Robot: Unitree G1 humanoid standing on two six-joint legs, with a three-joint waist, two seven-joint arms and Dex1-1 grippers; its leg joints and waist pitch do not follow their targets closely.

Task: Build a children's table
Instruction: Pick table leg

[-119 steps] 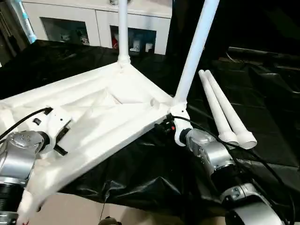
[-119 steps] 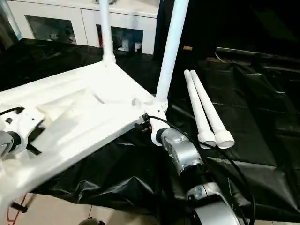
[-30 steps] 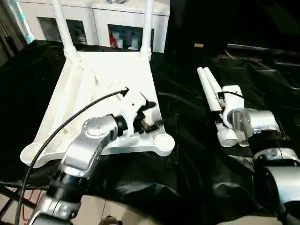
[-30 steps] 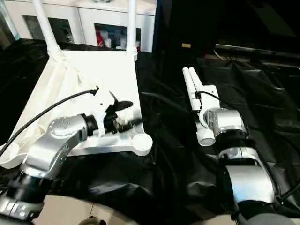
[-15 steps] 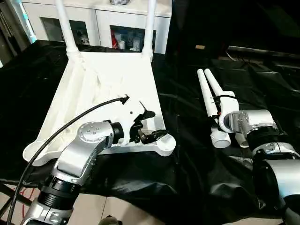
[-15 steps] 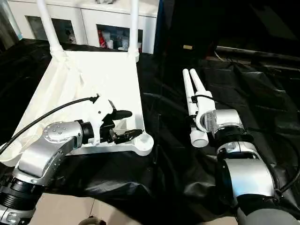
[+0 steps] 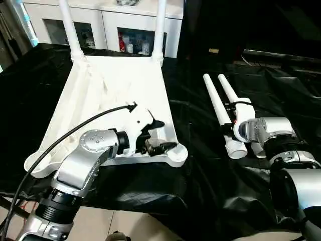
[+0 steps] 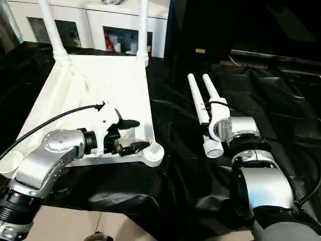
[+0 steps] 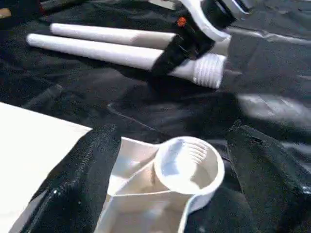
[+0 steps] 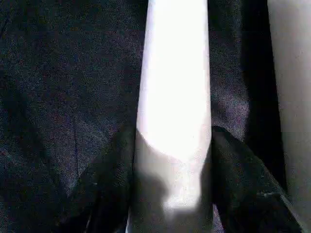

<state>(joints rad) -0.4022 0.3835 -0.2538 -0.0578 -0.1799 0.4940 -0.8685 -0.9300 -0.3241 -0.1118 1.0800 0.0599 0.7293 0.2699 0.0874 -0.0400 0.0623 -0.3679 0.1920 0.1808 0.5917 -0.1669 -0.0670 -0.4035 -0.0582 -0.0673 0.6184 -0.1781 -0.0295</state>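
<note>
Since half a second ago the near loose leg (image 7: 220, 116) has swung away from the second loose leg (image 7: 233, 102), spreading their far ends apart. Right claw (image 10: 171, 160) is clenched on that near leg, close to its threaded end. Left claw (image 9: 170, 189) stands released, its fingers (image 9: 77, 184) straddling the empty corner socket (image 9: 187, 165) of the upturned tabletop (image 7: 115, 95) (two legs (image 7: 159, 27) already upright at its far corners). All lies on black sheeting (image 7: 200, 165); a white cabinet (image 7: 108, 20) stands beyond the tabletop
</note>
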